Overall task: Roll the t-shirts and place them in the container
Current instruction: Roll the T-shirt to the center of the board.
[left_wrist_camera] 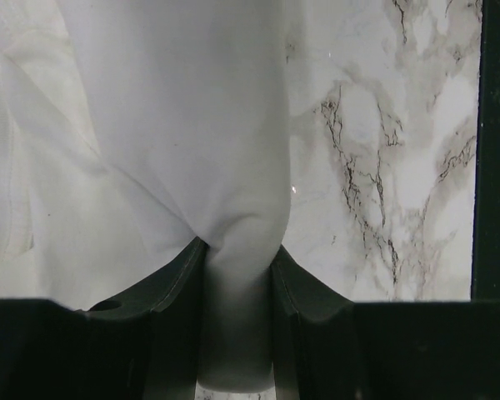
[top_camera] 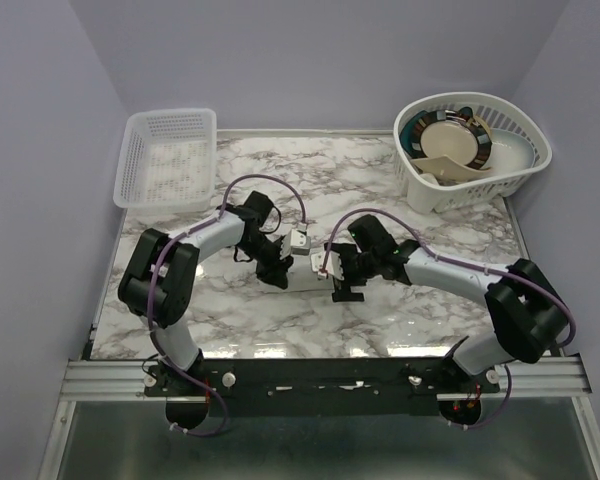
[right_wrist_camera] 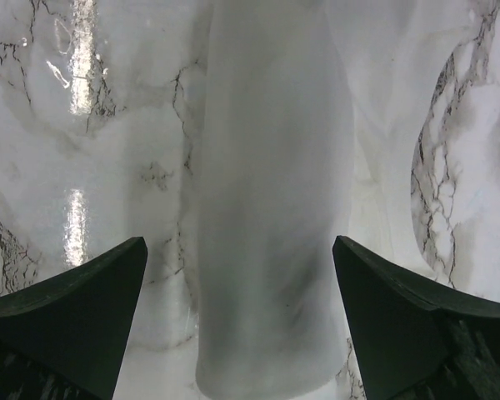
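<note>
A white t-shirt (left_wrist_camera: 167, 125) lies bunched on the marble table. In the top view only a narrow white strip of it (top_camera: 305, 278) shows between the two grippers. My left gripper (left_wrist_camera: 237, 250) is shut on a fold of the shirt's cloth, pinched between its fingers. It sits at the strip's left end in the top view (top_camera: 277, 268). My right gripper (right_wrist_camera: 237, 246) is open, its fingers set wide on either side of a rolled part of the t-shirt (right_wrist_camera: 271, 208) without touching it. It stands at the strip's right end (top_camera: 345, 285). No printed graphic shows.
A white mesh basket (top_camera: 166, 158) stands at the back left. A white basket (top_camera: 510, 175) holding plates and bowls stands at the back right. The marble tabletop (top_camera: 380, 330) runs to a metal rail at the near edge.
</note>
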